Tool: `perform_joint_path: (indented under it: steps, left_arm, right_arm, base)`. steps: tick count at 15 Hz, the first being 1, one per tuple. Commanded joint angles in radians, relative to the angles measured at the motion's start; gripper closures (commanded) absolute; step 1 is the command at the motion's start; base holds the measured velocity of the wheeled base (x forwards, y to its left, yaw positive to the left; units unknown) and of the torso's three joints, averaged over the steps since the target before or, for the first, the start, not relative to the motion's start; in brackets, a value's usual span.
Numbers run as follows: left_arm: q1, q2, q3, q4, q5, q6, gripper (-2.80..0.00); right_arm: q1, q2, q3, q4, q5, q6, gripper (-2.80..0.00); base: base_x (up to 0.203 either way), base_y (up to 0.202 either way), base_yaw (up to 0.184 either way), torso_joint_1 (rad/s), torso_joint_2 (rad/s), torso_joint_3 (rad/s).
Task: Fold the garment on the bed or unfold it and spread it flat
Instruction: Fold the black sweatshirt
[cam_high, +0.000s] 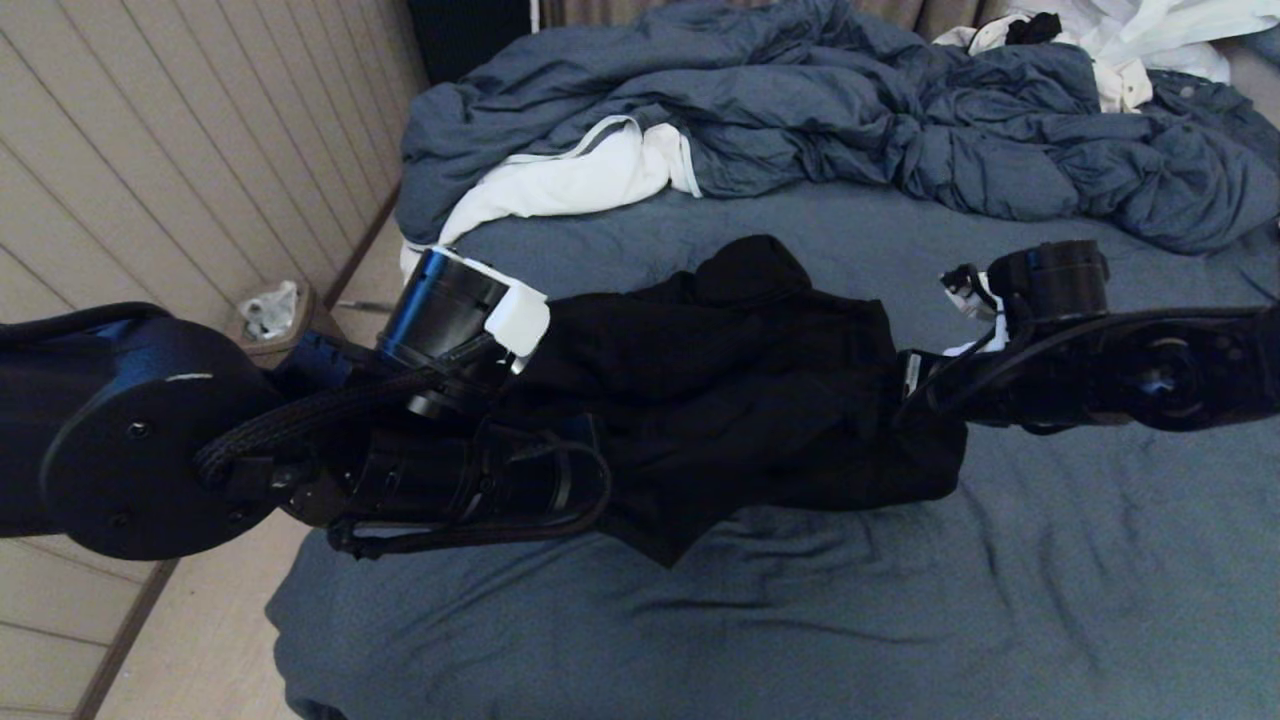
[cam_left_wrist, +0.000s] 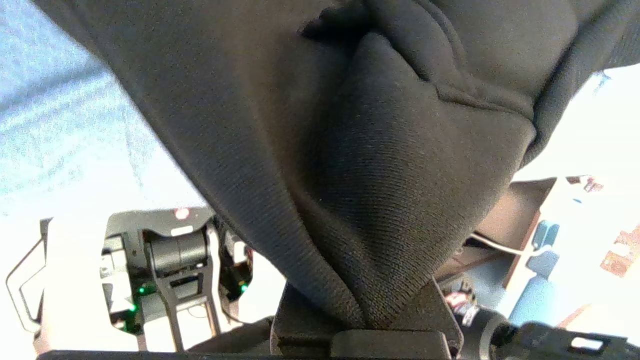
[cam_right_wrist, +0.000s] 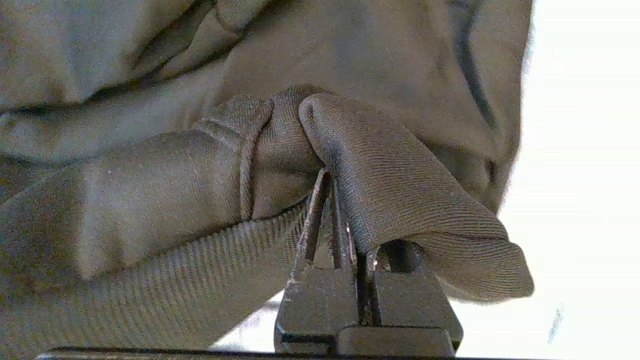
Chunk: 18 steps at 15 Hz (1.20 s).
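The black garment lies bunched between my two arms, partly lifted off the bed. My left gripper is shut on its left edge; in the left wrist view the knit cloth runs down into the closed jaws of that left gripper. On the right, my right gripper is shut on the other edge. The right wrist view shows a ribbed fold pinched in the right gripper. One corner of the cloth dangles near the sheet.
A rumpled blue-grey duvet with white lining fills the far half of the bed. White clothing lies at the far right corner. The floor and a panelled wall are to the left, with a small bin.
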Motion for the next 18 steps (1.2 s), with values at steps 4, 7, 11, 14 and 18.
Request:
perform_joint_path:
  steps: [4,7,11,14,18]
  left_arm:
    - [0.001,-0.039,0.047,-0.003,-0.009,-0.004,0.00]
    - [0.048,-0.022,-0.014,-0.028,-0.051,-0.001,0.00]
    - [0.194,0.089,-0.214,-0.010,-0.107,0.012,0.00]
    - [0.277,0.181,-0.320,0.006,-0.187,0.015,0.00]
    - [0.307,0.296,-0.391,-0.027,-0.195,0.014,0.00]
  right_arm:
    - [0.002,-0.078,0.068,-0.002,0.004,0.003,0.00]
    - [0.000,-0.067,0.005,0.000,0.002,0.003,0.00]
    - [-0.019,0.032,-0.169,0.011,-0.003,-0.003,0.00]
    - [-0.023,0.111,-0.257,0.041,-0.005,-0.003,0.00]
    - [-0.025,0.171,-0.318,0.038,-0.005,0.001,0.00]
  base:
    - [0.000,0.000,0.000,0.000,0.00,0.000]
    - [0.000,0.000,0.000,0.000,0.00,0.000]
    - [0.000,0.000,0.000,0.000,0.00,0.000]
    - [0.000,0.000,0.000,0.000,0.00,0.000]
    - [0.000,0.000,0.000,0.000,0.00,0.000]
